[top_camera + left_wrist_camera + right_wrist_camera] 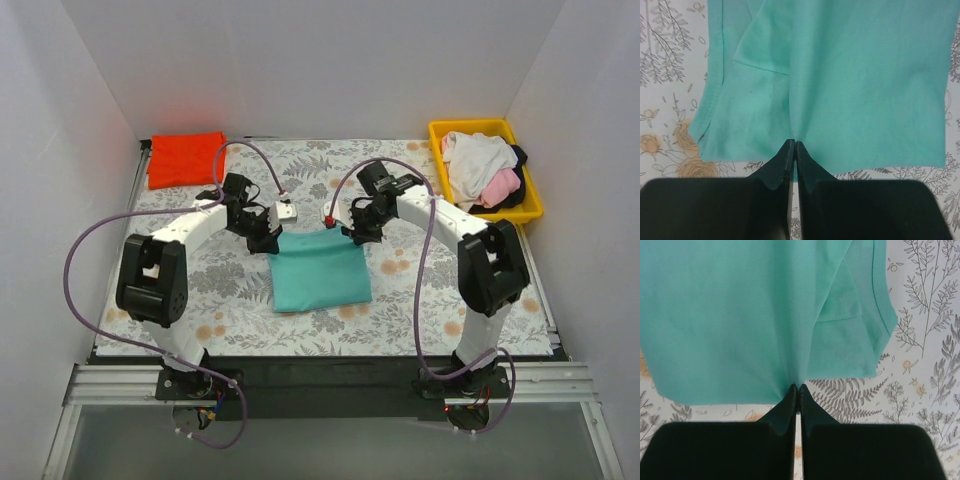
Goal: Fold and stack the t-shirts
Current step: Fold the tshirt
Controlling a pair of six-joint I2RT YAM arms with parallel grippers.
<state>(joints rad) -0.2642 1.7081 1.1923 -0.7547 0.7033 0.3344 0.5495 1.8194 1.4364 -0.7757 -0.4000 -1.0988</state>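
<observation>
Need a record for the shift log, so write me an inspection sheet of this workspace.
Surface: fern-patterned cloth covers the table, lying flat.
Job's things: teal t-shirt folded at centre; red-orange t-shirt folded at far left corner; white, pink and black shirts heaped in yellow tray, far right.
Clutter: nothing seen.
Grippers: left gripper and right gripper both shut on the teal t-shirt's left and right side edges.
Cables: purple cables loop along both arms.
Surroundings: white walls on three sides.
</observation>
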